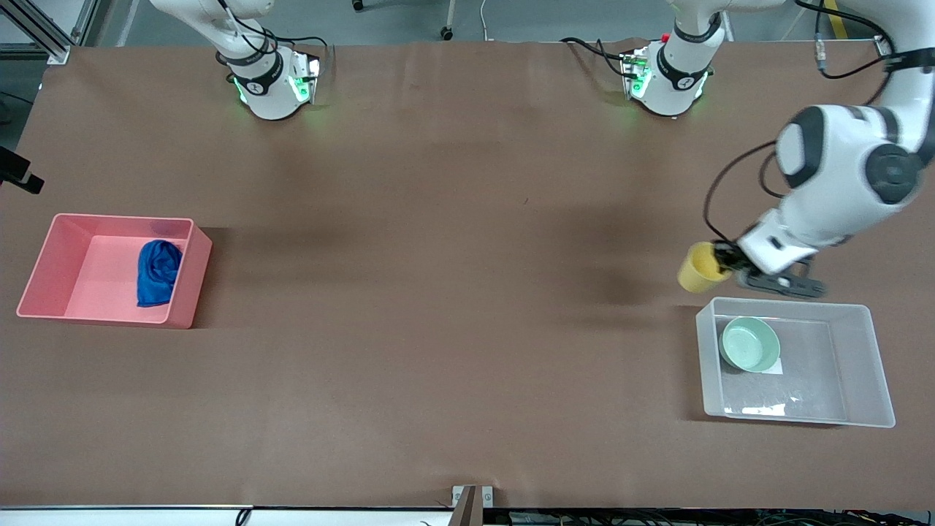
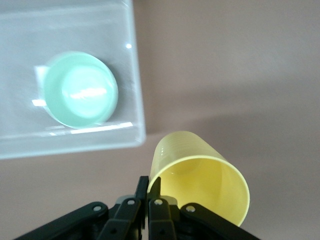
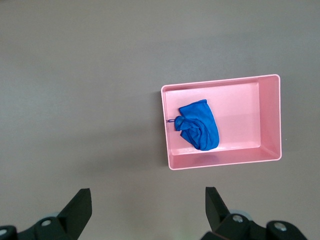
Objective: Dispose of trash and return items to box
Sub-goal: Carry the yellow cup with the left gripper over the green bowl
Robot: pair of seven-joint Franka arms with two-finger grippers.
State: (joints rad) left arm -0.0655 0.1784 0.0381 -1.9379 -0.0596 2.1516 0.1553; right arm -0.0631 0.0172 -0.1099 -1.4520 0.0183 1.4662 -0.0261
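**benchbot_fan:** So where's everything sitting?

**armwatcher:** The small yellow plastic cup (image 1: 703,267) is pinched by its rim in the left end effector (image 1: 727,263), tilted, up in the air over the brown worktop (image 1: 438,292), just beside the rectangular translucent clear plastic tub (image 1: 869,365). The shallow round mint-green bowl (image 1: 749,344) is seen in the tub, at the corner nearest the cup.

**benchbot_fan:** And the rag?

**armwatcher:** The wrinkled deep-blue cloth rag (image 1: 158,272) is found in the pink opaque rectangular bin (image 1: 51,259), at the right arm's end of the worktop. The right end effector (image 3: 147,207) is held high over the worktop near that bin, fingers (image 3: 80,205) spread wide, nothing gripped.
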